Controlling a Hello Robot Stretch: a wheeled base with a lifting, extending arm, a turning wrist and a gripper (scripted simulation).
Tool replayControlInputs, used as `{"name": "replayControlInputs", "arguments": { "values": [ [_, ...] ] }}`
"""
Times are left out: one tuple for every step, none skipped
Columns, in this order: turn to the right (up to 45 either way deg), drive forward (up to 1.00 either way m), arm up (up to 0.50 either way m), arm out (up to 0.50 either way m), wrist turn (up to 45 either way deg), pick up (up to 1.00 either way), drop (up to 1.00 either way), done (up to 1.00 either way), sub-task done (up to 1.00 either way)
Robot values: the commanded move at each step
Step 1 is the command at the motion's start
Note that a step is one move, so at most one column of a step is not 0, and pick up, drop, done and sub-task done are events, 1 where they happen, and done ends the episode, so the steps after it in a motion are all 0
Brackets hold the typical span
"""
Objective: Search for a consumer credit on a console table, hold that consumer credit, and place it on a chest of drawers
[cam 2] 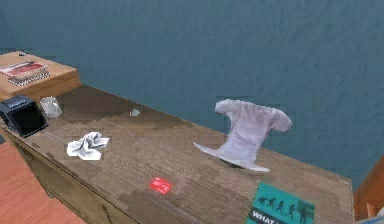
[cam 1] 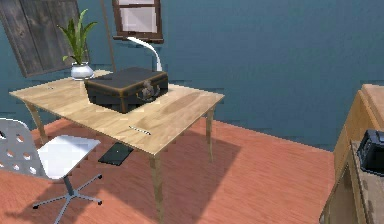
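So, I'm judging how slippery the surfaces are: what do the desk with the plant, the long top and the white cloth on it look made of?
The desk looks like pale matt wood: plank lines and grain show. The long top looks like darker brown wood with streaky grain, perhaps veneer. The white cloth looks like soft fabric: it stands in folds.
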Motion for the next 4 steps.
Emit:
{"name": "replayControlInputs", "arguments": {
  "values": [
    [0.0, 0.0, 0.5, 0.0, 0.0, 0.0, 0.0, 0.0, 0.0],
    [0.0, 0.0, 0.32, 0.0, 0.0, 0.0, 0.0, 0.0, 0.0],
    [0.0, 0.0, 0.0, 0.2, 0.0, 0.0, 0.0, 0.0, 0.0],
    [0.0, 0.0, 0.0, 0.0, 45.0, 0.0, 0.0, 0.0, 0.0]
  ]
}}
